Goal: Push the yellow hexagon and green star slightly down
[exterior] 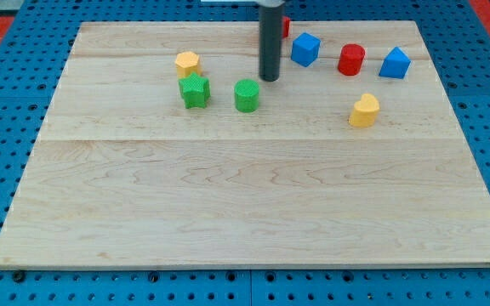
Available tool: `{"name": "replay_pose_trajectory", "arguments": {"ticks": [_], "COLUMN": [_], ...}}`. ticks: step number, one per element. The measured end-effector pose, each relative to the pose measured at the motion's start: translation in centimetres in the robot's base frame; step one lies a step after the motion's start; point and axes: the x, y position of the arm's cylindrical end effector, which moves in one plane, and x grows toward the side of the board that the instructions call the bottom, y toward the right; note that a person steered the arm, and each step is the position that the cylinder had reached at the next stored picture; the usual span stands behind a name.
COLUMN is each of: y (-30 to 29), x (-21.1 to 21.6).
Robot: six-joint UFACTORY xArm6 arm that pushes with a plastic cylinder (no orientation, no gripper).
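Note:
The yellow hexagon [187,62] lies near the view's top, left of centre, on the wooden board [245,195]. The green star [194,90] sits just below it, nearly touching. My tip [269,79] rests on the board to the right of both, about a hundred pixels from the hexagon. It stands just above and right of a green cylinder [247,95], with a small gap between them. The rod rises out of the view's top.
A red block [285,26] is partly hidden behind the rod. A blue cube [305,48], a red cylinder [351,59] and a blue block [394,63] line the top right. A yellow heart-like block [364,110] lies below them. Blue pegboard surrounds the board.

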Motion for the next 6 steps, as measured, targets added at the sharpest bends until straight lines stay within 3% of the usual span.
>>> {"name": "replay_pose_trajectory", "arguments": {"ticks": [2, 4, 5, 6], "y": [-13.4, -14.1, -17.7, -20.7], "x": [-1.8, 1.6, -3.6, -3.0]}}
